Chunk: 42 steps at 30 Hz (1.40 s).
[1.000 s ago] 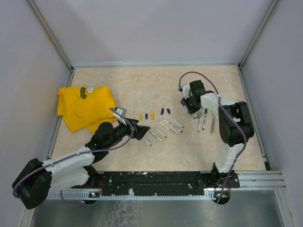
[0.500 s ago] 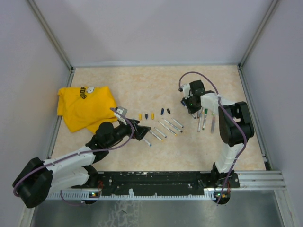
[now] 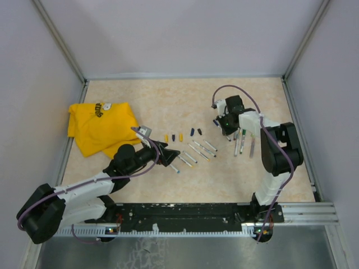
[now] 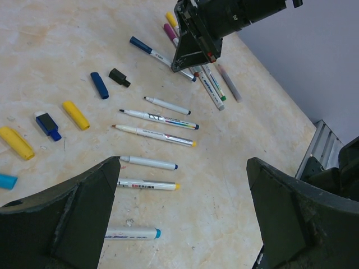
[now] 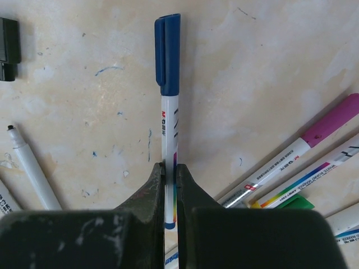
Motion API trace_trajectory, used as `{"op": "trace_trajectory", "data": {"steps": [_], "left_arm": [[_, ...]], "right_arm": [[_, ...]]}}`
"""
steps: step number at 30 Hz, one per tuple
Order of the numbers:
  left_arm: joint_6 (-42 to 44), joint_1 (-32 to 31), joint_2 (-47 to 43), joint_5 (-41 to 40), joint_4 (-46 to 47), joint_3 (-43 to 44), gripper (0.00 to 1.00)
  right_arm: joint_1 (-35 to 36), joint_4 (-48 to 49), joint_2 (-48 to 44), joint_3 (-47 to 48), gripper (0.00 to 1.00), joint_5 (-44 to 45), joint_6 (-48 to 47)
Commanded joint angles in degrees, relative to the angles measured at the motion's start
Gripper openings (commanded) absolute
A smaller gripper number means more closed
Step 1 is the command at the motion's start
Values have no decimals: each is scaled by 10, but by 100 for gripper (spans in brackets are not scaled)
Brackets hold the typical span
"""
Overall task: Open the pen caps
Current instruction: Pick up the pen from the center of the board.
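With the right fingers (image 5: 148,196) pinching the pen (image 5: 169,129) at its tail — the blue cap (image 5: 168,53) sits on its far end, straight ahead of them — the wide-spread left fingers (image 4: 61,218) should clamp that cap alone and pull along the barrel.
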Motion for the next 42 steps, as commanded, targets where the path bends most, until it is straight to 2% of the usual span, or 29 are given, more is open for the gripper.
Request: {"op": "trace_trajectory", "data": {"steps": [1, 25, 42], "left_arm": [[-7, 2, 4, 15, 34, -1, 99], [-28, 16, 16, 40, 60, -9, 98], [-54, 26, 44, 67, 104, -10, 98]], "right_arm": [[4, 26, -52, -5, 0, -23, 8], [3, 38, -115, -22, 0, -90, 24], [-5, 30, -138, -25, 0, -198, 36]]}}
